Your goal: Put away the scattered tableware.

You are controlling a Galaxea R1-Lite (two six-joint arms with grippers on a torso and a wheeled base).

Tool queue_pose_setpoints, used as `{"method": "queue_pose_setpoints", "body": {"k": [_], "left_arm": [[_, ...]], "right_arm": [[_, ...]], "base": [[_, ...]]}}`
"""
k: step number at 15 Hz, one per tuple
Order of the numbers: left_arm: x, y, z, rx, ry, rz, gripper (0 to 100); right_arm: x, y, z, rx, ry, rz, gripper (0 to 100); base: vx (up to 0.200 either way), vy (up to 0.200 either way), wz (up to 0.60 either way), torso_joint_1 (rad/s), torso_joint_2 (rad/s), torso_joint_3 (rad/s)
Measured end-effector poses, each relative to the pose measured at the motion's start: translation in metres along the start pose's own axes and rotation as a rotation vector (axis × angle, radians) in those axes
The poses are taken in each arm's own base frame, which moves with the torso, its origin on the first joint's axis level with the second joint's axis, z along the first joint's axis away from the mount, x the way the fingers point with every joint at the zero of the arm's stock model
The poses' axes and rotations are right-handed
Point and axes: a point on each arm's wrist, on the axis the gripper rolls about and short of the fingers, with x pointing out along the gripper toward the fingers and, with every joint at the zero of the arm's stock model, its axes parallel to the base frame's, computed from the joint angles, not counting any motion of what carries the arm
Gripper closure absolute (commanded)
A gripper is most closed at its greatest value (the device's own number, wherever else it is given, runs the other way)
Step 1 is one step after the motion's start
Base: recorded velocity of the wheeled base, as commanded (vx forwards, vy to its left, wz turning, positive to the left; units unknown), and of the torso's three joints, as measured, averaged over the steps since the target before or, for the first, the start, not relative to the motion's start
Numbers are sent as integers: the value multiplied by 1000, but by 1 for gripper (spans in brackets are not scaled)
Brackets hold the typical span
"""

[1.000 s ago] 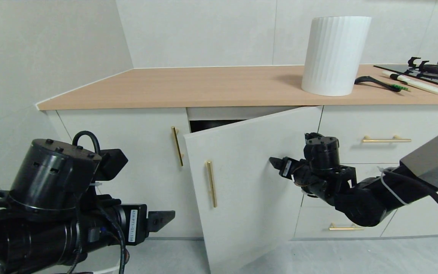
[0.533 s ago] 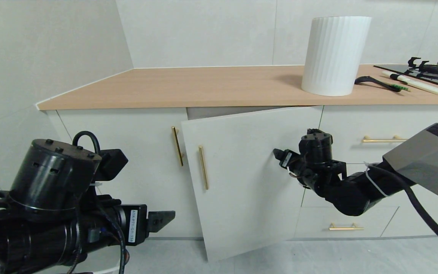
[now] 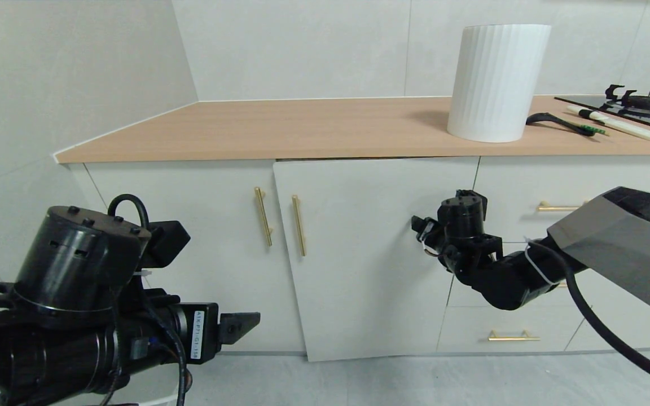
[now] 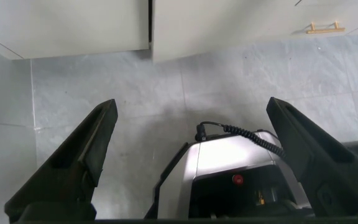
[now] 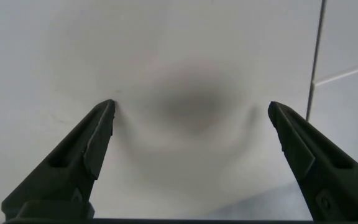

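Cupboard door (image 3: pixel 370 254) sits slightly ajar, right end effector (image 3: pixel 417 225) spread wide and empty against its face, seemingly to press it home. Left end effector (image 4: pixel 190 106) hangs low, likewise spread, empty. Utensils (image 3: pixel 553 119) lie on the table (image 3: pixel 302 129) beside a white canister (image 3: pixel 494 84).

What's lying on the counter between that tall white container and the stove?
In the head view, a black utensil, a small green item and a long white utensil lie there, between the white container and the stove.
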Motion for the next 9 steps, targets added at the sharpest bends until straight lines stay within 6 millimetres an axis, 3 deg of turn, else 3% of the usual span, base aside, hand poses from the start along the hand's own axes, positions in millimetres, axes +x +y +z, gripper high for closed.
{"method": "queue_pose_setpoints", "body": {"k": [9], "left_arm": [[0, 0, 0, -1, 0, 0, 0]], "right_arm": [[7, -4, -1, 2, -6, -17, 0]], "base": [[0, 0, 0, 0, 0, 0]]}}
